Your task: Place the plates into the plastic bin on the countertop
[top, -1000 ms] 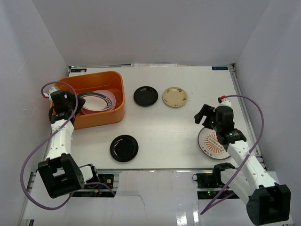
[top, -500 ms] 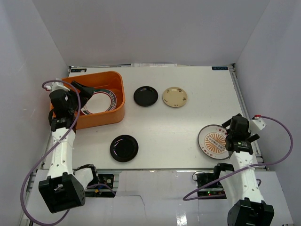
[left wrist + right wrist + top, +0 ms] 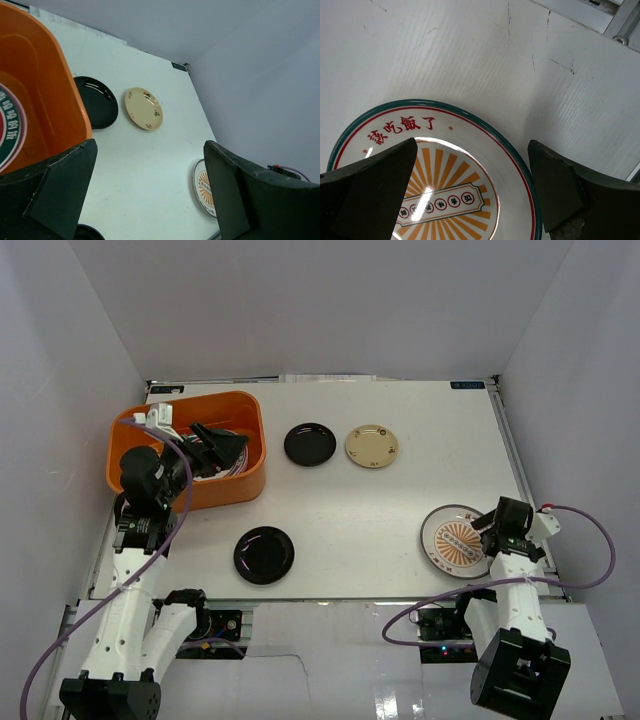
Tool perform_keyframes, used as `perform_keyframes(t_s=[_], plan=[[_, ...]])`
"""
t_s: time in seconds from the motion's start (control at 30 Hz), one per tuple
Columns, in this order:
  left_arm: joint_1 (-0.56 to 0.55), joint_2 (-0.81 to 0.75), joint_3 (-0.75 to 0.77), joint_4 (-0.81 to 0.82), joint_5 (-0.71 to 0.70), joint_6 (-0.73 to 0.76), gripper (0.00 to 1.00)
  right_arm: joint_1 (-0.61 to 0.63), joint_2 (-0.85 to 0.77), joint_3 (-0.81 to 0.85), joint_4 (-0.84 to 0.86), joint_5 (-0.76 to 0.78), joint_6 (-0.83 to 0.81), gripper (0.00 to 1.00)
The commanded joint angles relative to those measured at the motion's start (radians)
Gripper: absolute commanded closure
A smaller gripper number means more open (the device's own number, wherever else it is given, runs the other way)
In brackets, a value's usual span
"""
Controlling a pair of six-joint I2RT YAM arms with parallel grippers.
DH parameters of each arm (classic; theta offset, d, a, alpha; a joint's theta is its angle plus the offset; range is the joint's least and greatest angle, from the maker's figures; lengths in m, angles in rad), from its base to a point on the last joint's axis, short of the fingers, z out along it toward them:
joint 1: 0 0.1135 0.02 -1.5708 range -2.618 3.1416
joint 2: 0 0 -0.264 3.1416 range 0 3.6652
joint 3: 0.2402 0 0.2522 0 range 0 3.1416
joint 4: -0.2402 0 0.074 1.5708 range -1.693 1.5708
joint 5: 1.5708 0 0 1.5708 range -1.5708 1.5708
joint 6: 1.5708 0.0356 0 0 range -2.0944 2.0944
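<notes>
**Both arms extended, jaws wide, no plate in hand**

The countertop (image 3: 340,505) is a flat white surface enclosed by white walls.

The left arm (image 3: 135,560) rises from its base at the near edge. It runs forward along the left side, then bends right at the wrist. The right arm (image 3: 515,585) stands short and steep from its base at the near right. Its wrist is pitched down toward the surface.

The plastic bin (image 3: 215,492) is an orange tub. It sits at the far left of the countertop.

Plate positions:
- A white plate with a green-and-red rim (image 3: 7,130) lies flat inside the bin. The left arm's wrist hides most of it in the top view. Whether other plates lie beneath it cannot be told.
- The sunburst plate (image 3: 452,540) lies at the near right of the countertop.
- One black plate (image 3: 264,555) lies near the front edge, left of centre.
- A second black plate (image 3: 310,444) lies just beside the bin's right wall.
- The cream plate (image 3: 372,446) lies just right of it, apart from it.

The left gripper (image 3: 232,448) hangs over the bin interior, pointing right. Its jaws are spread wide with nothing between them. The right gripper (image 3: 470,200) hangs over the right portion of the sunburst plate. Its jaws are spread wide and grip nothing.
</notes>
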Motion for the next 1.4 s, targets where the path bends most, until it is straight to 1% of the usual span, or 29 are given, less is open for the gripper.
perform_keyframes(t_s=[0.0, 0.07, 0.1, 0.17, 0.2, 0.27, 0.3, 0.33, 0.37, 0.4, 0.43, 0.47, 0.5, 0.53, 0.57, 0.6, 0.63, 0.67, 0.7, 0.73, 0.8, 0.9, 0.93, 0.97, 1.03, 1.13, 1.2, 1.3, 1.37], plan=[[-0.024, -0.019, -0.021, 0.007, 0.081, 0.008, 0.02, -0.018, 0.035, -0.017, -0.001, -0.07, 0.027, 0.02], [-0.042, -0.024, -0.024, 0.005, 0.116, 0.004, 0.02, -0.02, 0.05, -0.032, 0.013, -0.119, 0.024, 0.03], [-0.048, -0.024, -0.026, 0.004, 0.128, 0.004, 0.02, -0.02, 0.048, -0.046, 0.054, -0.2, 0.008, 0.05], [-0.067, -0.027, -0.026, 0.005, 0.15, 0.004, 0.02, -0.02, 0.029, -0.083, 0.089, -0.289, 0.004, 0.1], [-0.073, -0.03, -0.024, 0.005, 0.158, 0.002, 0.02, -0.02, 0.019, -0.103, 0.142, -0.391, 0.01, 0.15], [-0.096, -0.028, -0.021, 0.01, 0.185, -0.004, 0.02, -0.02, 0.001, -0.173, 0.225, -0.519, 0.02, 0.21], [-0.11, -0.025, -0.018, 0.012, 0.19, -0.001, 0.02, -0.02, 0.002, -0.195, 0.255, -0.618, 0.032, 0.24], [-0.146, -0.025, -0.012, 0.012, 0.187, 0.002, 0.02, -0.02, 0.008, -0.221, 0.328, -0.663, 0.05, 0.25], [-0.165, -0.024, -0.01, 0.012, 0.179, 0.005, 0.02, -0.018, 0.013, -0.247, 0.365, -0.694, 0.059, 0.28], [-0.183, -0.019, -0.01, 0.012, 0.17, 0.008, 0.02, -0.018, 0.019, -0.294, 0.394, -0.734, 0.069, 0.36], [-0.205, -0.014, -0.009, 0.012, 0.165, 0.008, 0.02, -0.017, 0.03, -0.314, 0.455, -0.751, 0.075, 0.41], [-0.247, -0.01, -0.013, 0.01, 0.158, 0.01, 0.02, -0.017, 0.033, -0.33, 0.482, -0.763, 0.078, 0.45], [-0.268, -0.004, -0.016, 0.012, 0.142, 0.011, 0.02, -0.018, 0.038, -0.354, 0.509, -0.782, 0.079, 0.55], [-0.315, 0.016, -0.021, 0.012, 0.133, 0.013, 0.02, -0.018, 0.047, -0.358, 0.564, -0.792, 0.079, 0.62], [-0.341, 0.025, -0.033, 0.012, 0.121, 0.014, 0.02, -0.017, 0.05, -0.358, 0.585, -0.802, 0.079, 0.71], [-0.366, 0.035, -0.041, 0.012, 0.09, 0.016, 0.02, -0.017, 0.055, -0.358, 0.6, -0.811, 0.079, 0.76], [-0.418, 0.056, -0.047, 0.01, 0.073, 0.02, 0.02, -0.017, 0.059, -0.394, 0.617, -0.814, 0.079, 0.85], [-0.447, 0.067, -0.058, 0.01, 0.055, 0.025, 0.02, -0.017, 0.061, -0.393, 0.638, -0.819, 0.072, 0.92], [-0.472, 0.079, -0.062, 0.008, 0.023, 0.03, 0.02, -0.017, 0.061, -0.387, 0.643, -0.834, 0.069, 0.92], [-0.519, 0.102, -0.065, 0.007, 0.009, 0.033, 0.02, -0.018, 0.044, -0.381, 0.642, -0.838, 0.066, 0.92], [-0.556, 0.125, -0.067, 0.004, -0.011, 0.034, 0.02, -0.017, 0.004, -0.321, 0.608, -0.845, 0.067, 0.92], [-0.605, 0.16, -0.069, -0.005, -0.052, 0.039, 0.02, -0.017, -0.147, -0.238, 0.548, -0.88, 0.072, 0.92], [-0.607, 0.17, -0.072, -0.004, -0.045, 0.03, 0.02, -0.017, -0.166, -0.189, 0.543, -0.898, 0.073, 0.92], [-0.607, 0.192, -0.072, 0.002, -0.04, 0.025, 0.02, -0.014, -0.171, -0.163, 0.539, -0.948, 0.073, 0.92], [-0.611, 0.222, -0.073, 0.025, -0.028, 0.019, 0.02, 0.017, -0.151, -0.131, 0.552, -0.993, 0.093, 0.92], [-0.616, 0.292, -0.069, 0.056, -0.017, 0.013, 0.02, 0.057, -0.133, -0.147, 0.664, -1.094, 0.165, 0.92], [-0.616, 0.346, -0.058, 0.064, -0.029, 0.016, 0.03, 0.084, -0.123, -0.143, 0.704, -1.115, 0.182, 0.92], [-0.616, 0.41, -0.041, 0.105, -0.043, 0.02, 0.06, 0.126, -0.097, -0.108, 0.718, -1.154, 0.172, 0.92], [-0.616, 0.447, -0.032, 0.142, -0.049, 0.017, 0.07, 0.153, -0.087, -0.1, 0.763, -1.183, 0.188, 0.92]])
